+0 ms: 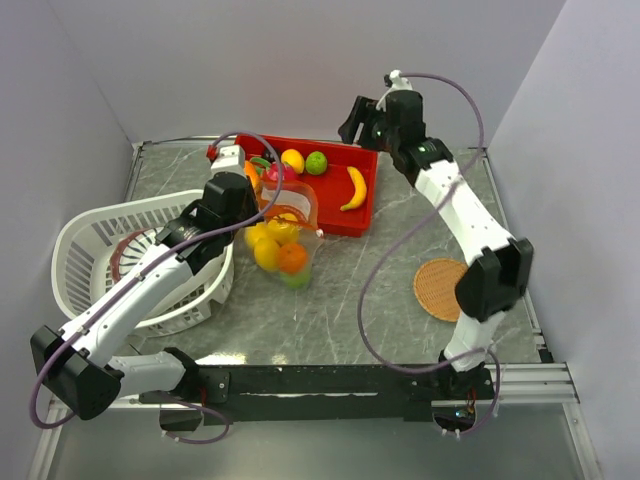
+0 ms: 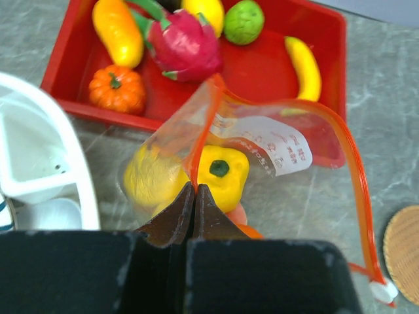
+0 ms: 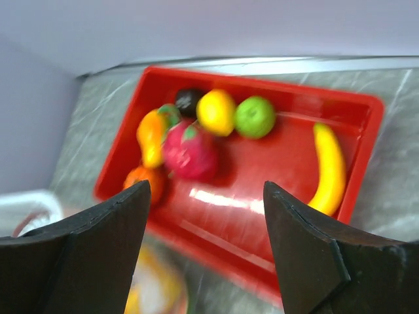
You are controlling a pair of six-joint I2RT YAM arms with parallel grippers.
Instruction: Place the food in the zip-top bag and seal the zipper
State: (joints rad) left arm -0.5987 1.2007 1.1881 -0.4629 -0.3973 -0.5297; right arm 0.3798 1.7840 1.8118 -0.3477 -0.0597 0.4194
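Note:
The clear zip-top bag (image 1: 285, 240) lies in front of the red tray (image 1: 365, 215), with yellow, orange and green food inside. Its orange zipper (image 2: 353, 163) stands open. My left gripper (image 2: 194, 188) is shut on the zipper's near-left rim, above a yellow pepper (image 2: 222, 173) in the bag. The tray holds a banana (image 1: 355, 187), a lemon (image 1: 292, 160), a lime (image 1: 316, 162), a pink dragon fruit (image 2: 183, 46), a small pumpkin (image 2: 118, 88) and a mango (image 2: 118, 29). My right gripper (image 3: 206, 196) is open and empty, high above the tray, shown in the top view too (image 1: 355, 120).
A white slatted basket (image 1: 90, 240) stands at the left, right beside my left arm. A round woven coaster (image 1: 442, 288) lies at the right next to the right arm. The table is walled at the back and both sides.

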